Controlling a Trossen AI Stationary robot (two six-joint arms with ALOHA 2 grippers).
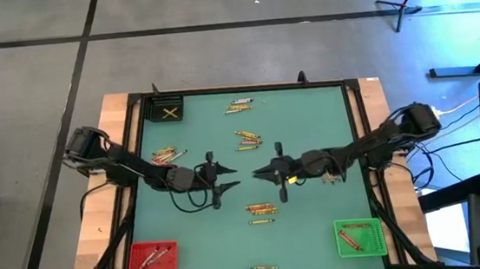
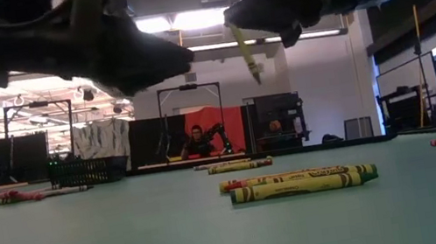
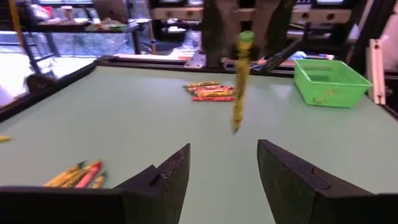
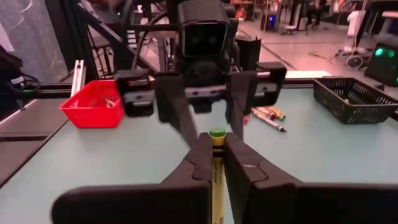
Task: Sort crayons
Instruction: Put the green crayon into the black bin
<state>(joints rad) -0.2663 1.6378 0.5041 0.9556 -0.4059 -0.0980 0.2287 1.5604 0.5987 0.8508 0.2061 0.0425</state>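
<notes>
Overhead, both dark arms are meeting at mid-table. The right gripper [image 1: 259, 171] is pinching a thin paper-wrapped yellow crayon [image 4: 217, 171] between its wedge-shaped fingers, the stick hanging tip-down above the smooth green table [image 1: 309, 128]. Facing it, the left gripper [image 3: 224, 163] is holding its blocky matte fingers spread, nothing between them. Loose crayons [image 2: 304, 183] are lying in small clusters across the mat. A red mesh bin [image 1: 153, 261] and a green mesh bin [image 1: 360, 237] are sitting at the near corners, a black bin [image 1: 168, 111] at a far corner.
</notes>
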